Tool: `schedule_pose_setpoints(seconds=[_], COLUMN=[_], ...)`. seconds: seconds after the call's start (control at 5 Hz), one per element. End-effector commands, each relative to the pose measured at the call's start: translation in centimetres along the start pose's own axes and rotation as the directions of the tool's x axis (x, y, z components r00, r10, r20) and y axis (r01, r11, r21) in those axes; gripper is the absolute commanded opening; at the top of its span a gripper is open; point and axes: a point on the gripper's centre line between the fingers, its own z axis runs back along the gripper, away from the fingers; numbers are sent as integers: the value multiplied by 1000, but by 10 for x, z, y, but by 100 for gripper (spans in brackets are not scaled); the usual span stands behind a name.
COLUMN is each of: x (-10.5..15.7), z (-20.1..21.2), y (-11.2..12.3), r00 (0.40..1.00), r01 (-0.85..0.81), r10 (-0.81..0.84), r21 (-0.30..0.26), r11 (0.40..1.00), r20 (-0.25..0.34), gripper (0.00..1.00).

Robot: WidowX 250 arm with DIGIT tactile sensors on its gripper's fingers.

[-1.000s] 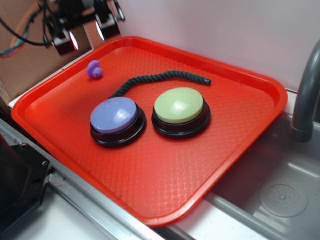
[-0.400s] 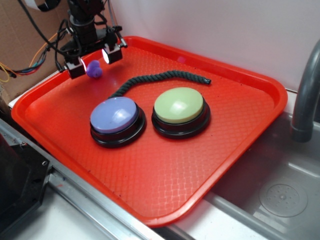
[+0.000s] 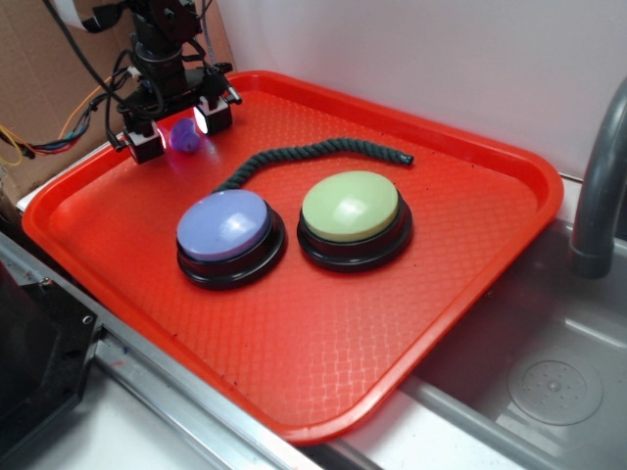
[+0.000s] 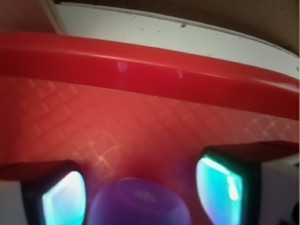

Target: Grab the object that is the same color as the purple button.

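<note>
The small bright purple lumpy object (image 3: 185, 135) lies on the red tray (image 3: 323, 333) at its far left corner. My gripper (image 3: 178, 132) is down over it, open, with one finger on each side. In the wrist view the purple object (image 4: 140, 204) sits between the two glowing pads (image 4: 65, 199), gaps showing on both sides. The lavender purple button (image 3: 225, 225) on its black base stands near the tray's middle, nearer the camera than the gripper.
A light green domed button (image 3: 350, 208) stands right of the purple one. A dark rope (image 3: 313, 155) lies curved behind both buttons. The tray's raised rim (image 4: 150, 65) runs just beyond the gripper. A cardboard box (image 3: 39, 88) is at left, a grey faucet (image 3: 598, 186) and sink at right.
The gripper has come down from above the tray's corner and lowered around the purple object, its fingers now straddling it. The object, buttons and rope have not moved.
</note>
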Motion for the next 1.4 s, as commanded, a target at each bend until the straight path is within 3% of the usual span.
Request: schedule_pose_setpoints(seconds=[0.0, 0.2, 0.4, 0.6, 0.8, 1.0, 1.2], x=[15, 14, -4, -32, -56, -74, -90], z=[23, 43, 92, 138, 181, 209, 228], y=[3, -2, -13, -11, 2, 16, 34], r00=[999, 985, 909, 779, 666, 618, 593], r01=[51, 154, 382, 558, 679, 718, 718], r10=[-51, -160, -399, -608, -743, -786, -805], r21=[-50, -83, -140, -273, -356, -403, -466], r11=[997, 985, 914, 784, 643, 568, 517], r20=[1, -60, -123, -153, -72, -7, 21], gripper=[0, 0, 0, 0, 0, 0, 0])
